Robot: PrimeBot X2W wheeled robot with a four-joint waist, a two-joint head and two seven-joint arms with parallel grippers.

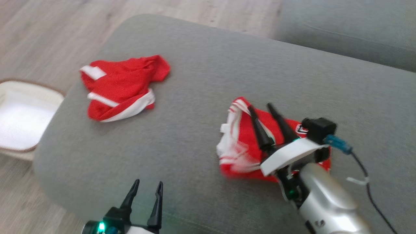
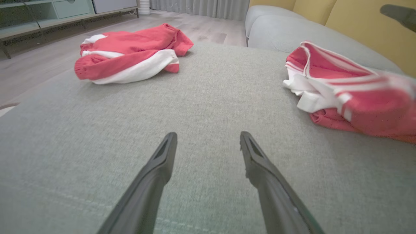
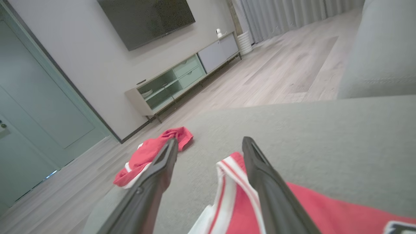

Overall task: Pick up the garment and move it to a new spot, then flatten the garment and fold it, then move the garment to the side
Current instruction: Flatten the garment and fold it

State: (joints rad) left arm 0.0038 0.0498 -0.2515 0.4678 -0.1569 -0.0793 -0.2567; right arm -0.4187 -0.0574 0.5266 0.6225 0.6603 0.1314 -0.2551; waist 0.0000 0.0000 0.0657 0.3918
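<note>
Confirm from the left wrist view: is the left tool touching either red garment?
No, the left tool stands open over bare grey cushion, apart from both the far garment and the near garment.

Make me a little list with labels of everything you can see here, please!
surface: grey cushion
left garment: red and white, crumpled, lying alone
right garment: red and white, bunched up
right end effector: open, fingers over the right garment
left end effector: open, empty, over bare cushion
floor: pale basket beside the cushion
</note>
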